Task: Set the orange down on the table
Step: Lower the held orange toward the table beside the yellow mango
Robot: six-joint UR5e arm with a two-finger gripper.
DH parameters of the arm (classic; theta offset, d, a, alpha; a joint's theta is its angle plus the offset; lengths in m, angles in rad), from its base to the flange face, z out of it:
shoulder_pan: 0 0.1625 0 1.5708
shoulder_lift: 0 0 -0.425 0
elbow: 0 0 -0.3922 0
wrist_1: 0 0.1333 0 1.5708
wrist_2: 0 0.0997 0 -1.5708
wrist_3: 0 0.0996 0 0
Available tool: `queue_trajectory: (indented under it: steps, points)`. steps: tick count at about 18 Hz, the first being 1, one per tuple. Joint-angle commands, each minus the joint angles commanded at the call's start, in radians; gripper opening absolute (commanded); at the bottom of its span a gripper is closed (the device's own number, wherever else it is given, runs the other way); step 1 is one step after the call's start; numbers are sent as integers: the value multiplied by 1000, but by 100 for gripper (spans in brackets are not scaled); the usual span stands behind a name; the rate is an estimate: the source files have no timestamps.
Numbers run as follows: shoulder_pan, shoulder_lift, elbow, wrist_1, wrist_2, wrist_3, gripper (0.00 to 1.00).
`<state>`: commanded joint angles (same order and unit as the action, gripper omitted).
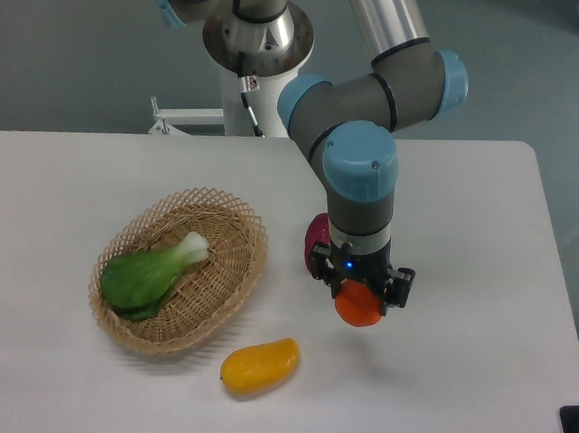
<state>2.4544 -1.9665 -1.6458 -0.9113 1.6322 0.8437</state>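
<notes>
The orange (pixel 360 305) is a small glossy red-orange fruit held between the fingers of my gripper (pixel 361 300), which is shut on it. The gripper points straight down over the white table (pixel 467 251), right of the basket. The orange hangs well above the tabletop. The fingertips are mostly hidden behind the fruit and the black gripper body.
A wicker basket (pixel 227 272) with a green leafy vegetable (pixel 149 276) stands at the left. A yellow mango-like fruit (pixel 259 365) lies in front of the basket. A magenta sweet potato (pixel 317 241) peeks out just behind the gripper's left side.
</notes>
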Motion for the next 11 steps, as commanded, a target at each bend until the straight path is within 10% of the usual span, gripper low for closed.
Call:
queue_trajectory:
  steps: [11]
  points:
    - [2,-107,9,106,92,-12,68]
